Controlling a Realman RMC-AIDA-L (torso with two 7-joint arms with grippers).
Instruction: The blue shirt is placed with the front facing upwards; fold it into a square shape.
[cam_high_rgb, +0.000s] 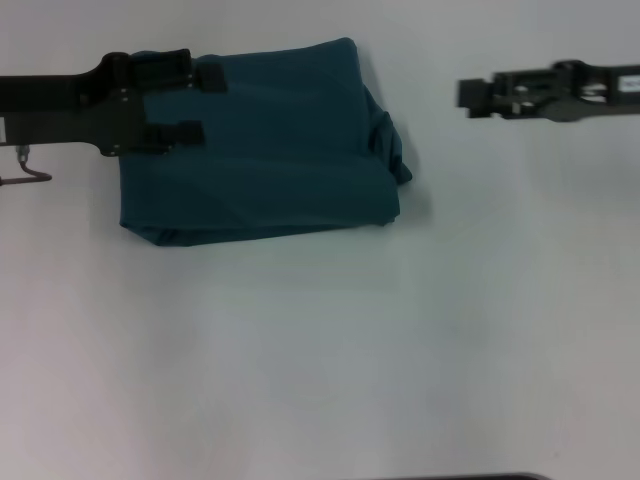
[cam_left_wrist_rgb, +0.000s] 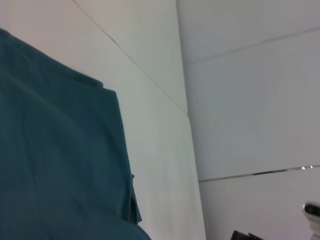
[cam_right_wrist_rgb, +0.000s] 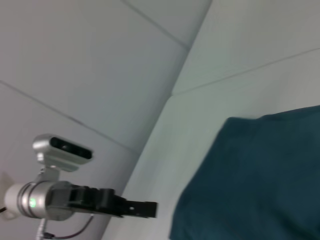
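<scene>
The blue shirt (cam_high_rgb: 270, 140) lies folded into a rough rectangle at the far middle-left of the white table (cam_high_rgb: 320, 350), plain teal side up, with a bunched fold on its right edge. My left gripper (cam_high_rgb: 198, 103) hovers over the shirt's left edge, open, its two black fingers (cam_high_rgb: 205, 75) spread apart with nothing between them. My right gripper (cam_high_rgb: 468, 96) hangs to the right of the shirt with a gap of bare table between, and its fingers are partly open. The wrist views show the shirt (cam_left_wrist_rgb: 55, 160) (cam_right_wrist_rgb: 260, 180) as plain teal cloth. The left gripper (cam_right_wrist_rgb: 150, 209) also shows in the right wrist view.
White table surface stretches in front of and beside the shirt. A pale panelled wall (cam_left_wrist_rgb: 240, 75) stands behind the table. A dark edge (cam_high_rgb: 460, 477) shows at the near rim.
</scene>
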